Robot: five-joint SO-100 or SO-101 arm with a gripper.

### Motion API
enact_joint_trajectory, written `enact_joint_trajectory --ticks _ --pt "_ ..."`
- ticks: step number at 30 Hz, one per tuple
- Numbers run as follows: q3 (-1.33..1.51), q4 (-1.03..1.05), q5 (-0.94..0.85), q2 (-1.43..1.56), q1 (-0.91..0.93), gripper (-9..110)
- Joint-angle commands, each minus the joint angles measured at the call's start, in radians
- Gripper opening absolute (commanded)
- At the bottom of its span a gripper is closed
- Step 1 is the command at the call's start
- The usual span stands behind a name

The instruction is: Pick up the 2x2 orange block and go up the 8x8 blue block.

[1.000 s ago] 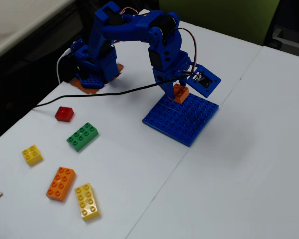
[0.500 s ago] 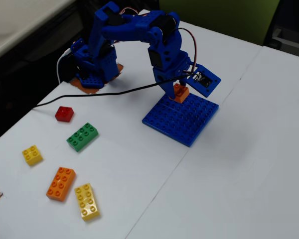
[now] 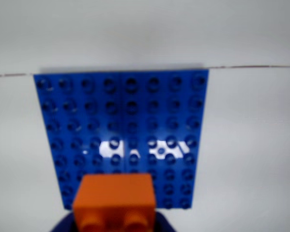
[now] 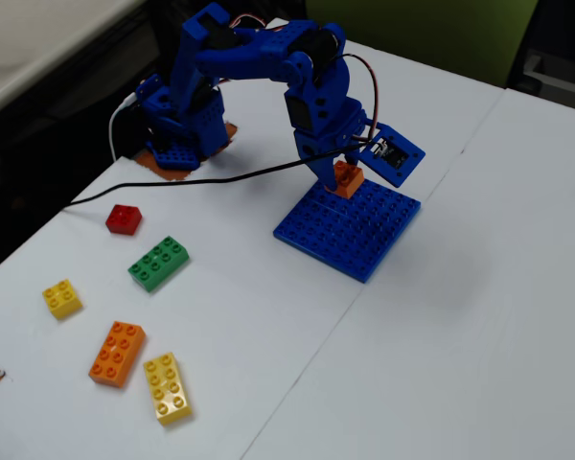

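I have the small square orange plastic brick (image 4: 348, 178) pinched in the closed jaws (image 4: 342, 182), and it sits right at the far edge of the large flat blue studded baseplate (image 4: 348, 228), the edge nearest the arm's base. Nothing has shifted over the last second in the fixed view: arm, brick and plate are where they were, so I judge the carry is over and I am pausing at the placement. In the wrist view the orange brick (image 3: 115, 201) fills the bottom, with the blue baseplate (image 3: 123, 121) spread out beyond it. I cannot tell whether the brick is pressed onto the studs or hanging just above them. The baseplate lies near the middle of the white table (image 4: 460, 316). The task looks nearly done; what remains, I think, is pressing down and letting go.
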Motion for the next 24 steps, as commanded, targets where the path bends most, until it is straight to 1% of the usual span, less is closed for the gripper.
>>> enact_joint_trajectory --ticks 1,24 --pt "-0.041 0.008 -0.005 0.025 -0.005 0" --pt "-0.04 0.008 -0.012 0.021 -0.002 0"
